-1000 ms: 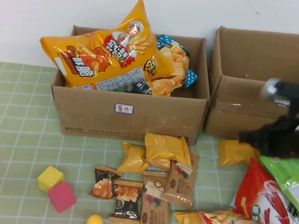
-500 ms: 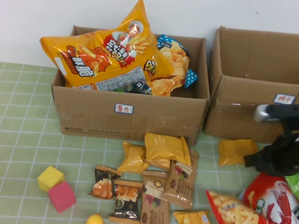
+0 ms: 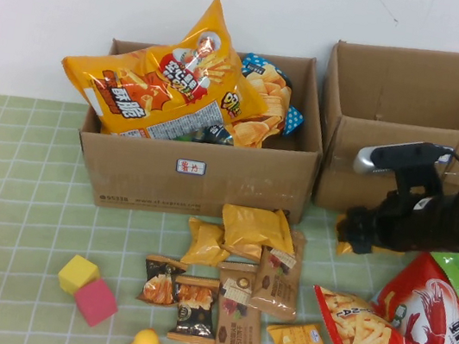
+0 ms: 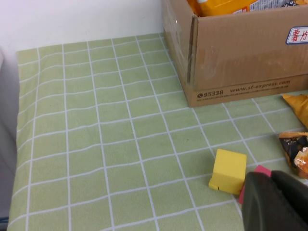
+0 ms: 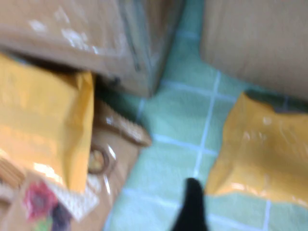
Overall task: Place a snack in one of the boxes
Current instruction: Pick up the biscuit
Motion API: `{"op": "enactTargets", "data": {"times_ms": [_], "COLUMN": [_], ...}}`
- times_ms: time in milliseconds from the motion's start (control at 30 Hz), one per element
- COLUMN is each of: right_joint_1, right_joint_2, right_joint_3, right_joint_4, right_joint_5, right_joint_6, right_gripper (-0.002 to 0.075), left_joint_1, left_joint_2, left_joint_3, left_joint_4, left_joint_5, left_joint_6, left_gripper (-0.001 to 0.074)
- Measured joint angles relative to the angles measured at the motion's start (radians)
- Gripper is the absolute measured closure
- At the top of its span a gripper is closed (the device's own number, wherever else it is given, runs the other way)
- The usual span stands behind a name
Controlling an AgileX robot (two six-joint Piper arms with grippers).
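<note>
Boxes [image 3: 198, 176] stand side by side at the back of your desk [image 3: 8, 189]: the left carton is heaped with chip bags [image 3: 169, 84], while the right carton [image 3: 415, 105] looks bare inside. Your right gripper [image 3: 353, 231] sits low in front of the right carton, over a small yellow snack packet [image 5: 262, 149] lying on the green checked cloth, and its jaws are opening. Your left gripper [image 4: 276, 202] is pressed together near the yellow block [image 4: 228, 171] at the desk's near left.
</note>
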Motion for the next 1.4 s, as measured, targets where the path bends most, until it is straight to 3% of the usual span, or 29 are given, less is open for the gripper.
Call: {"op": "enactTargets", "data": {"times_ms": [100, 233, 467, 733, 1400], "right_joint_1": [0.004, 0.004, 0.004, 0.004, -0.046], "right_joint_2": [0.018, 0.065, 0.12, 0.149, 0.2], "right_joint_3": [-0.004, -0.026, -0.099, -0.107, -0.122], "right_joint_4": [0.055, 0.102, 0.171, 0.179, 0.193], "right_joint_5": [-0.034, -0.054, -0.068, -0.072, -0.049], "right_joint_6": [0.0, 0.0, -0.007, -0.13, -0.156], "right_gripper": [0.013, 0.0099, 0.0095, 0.0094, 0.0096], "left_joint_1": [0.0, 0.0, 0.0, 0.0, 0.0], "left_joint_2": [0.0, 0.0, 0.0, 0.0, 0.0], "left_joint_3": [0.002, 0.002, 0.004, 0.008, 0.008], "left_joint_4": [0.0, 0.0, 0.0, 0.0, 0.0], "left_joint_5": [0.0, 0.0, 0.0, 0.0, -0.01], "left_joint_6": [0.0, 0.0, 0.0, 0.0, 0.03], "left_gripper": [0.0736, 0.0736, 0.0736, 0.0736, 0.0737]}}
